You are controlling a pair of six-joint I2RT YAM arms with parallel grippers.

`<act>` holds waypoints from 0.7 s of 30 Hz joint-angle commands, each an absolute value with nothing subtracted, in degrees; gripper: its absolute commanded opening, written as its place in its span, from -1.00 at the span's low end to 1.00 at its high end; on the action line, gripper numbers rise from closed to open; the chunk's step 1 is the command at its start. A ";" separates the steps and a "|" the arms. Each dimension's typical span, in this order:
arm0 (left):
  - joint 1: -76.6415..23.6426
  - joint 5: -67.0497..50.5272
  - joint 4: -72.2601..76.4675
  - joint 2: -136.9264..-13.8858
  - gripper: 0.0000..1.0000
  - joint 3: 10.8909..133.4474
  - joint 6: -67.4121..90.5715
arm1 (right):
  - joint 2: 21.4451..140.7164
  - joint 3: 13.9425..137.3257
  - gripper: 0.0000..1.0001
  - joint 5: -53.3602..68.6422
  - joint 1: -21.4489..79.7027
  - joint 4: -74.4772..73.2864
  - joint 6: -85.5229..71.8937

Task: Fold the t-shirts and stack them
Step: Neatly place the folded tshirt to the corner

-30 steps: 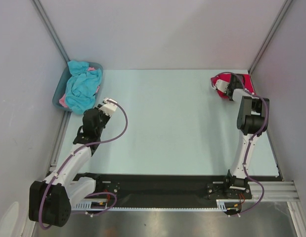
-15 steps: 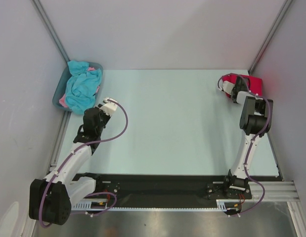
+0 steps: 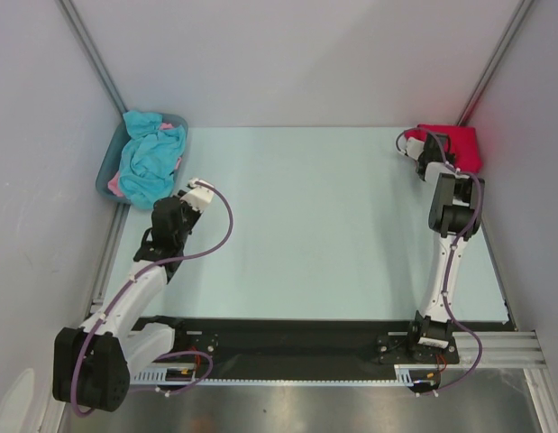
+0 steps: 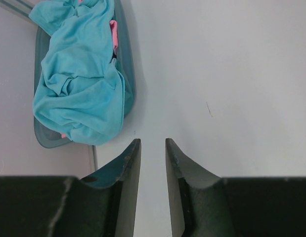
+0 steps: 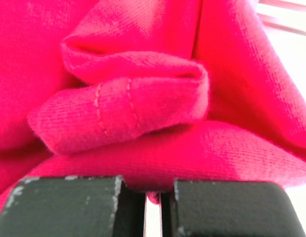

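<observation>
The right arm point(image 3: 448, 248) stretches almost straight out to the far right corner of the table point(image 3: 306, 216), its wrist bent down. The right pincer point(image 5: 153, 192) is pressed nearly together, pinching a fold of the red t-shirt point(image 3: 461, 146). That shirt lies bunched in the corner, against the right wall.

The left arm point(image 3: 139, 275) is bent at the elbow and leans toward the far left. The left pincer point(image 4: 153, 144) hangs above bare table just beside the tub point(image 4: 130, 94), its jaws a narrow gap apart with nothing between them.

There are two arms, one tub and one red shirt. In the tub a turquoise t-shirt point(image 4: 78, 89) lies heaped and spills over the rim; whether it is one shirt or more, I cannot tell. One pink t-shirt point(image 4: 113, 37) peeks out beneath it.
</observation>
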State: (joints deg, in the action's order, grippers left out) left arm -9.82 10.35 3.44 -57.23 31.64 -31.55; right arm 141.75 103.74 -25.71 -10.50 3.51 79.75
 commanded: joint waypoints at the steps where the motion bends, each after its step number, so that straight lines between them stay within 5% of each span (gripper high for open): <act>1: -9.40 11.25 4.39 -56.60 -0.36 33.13 -31.90 | 144.75 107.22 -1.00 -25.84 -10.28 4.39 81.12; 16: -9.40 11.95 4.48 -57.22 -0.35 33.22 -31.55 | 147.57 110.57 -0.91 -25.93 -10.28 4.30 80.60; 17: -9.40 11.87 4.48 -57.13 -0.34 33.14 -31.55 | 147.48 110.22 -0.81 -26.01 -10.28 4.74 80.33; 21: -9.40 11.87 4.39 -56.95 -0.28 33.40 -31.38 | 145.47 106.71 0.70 -25.93 -10.02 7.03 78.76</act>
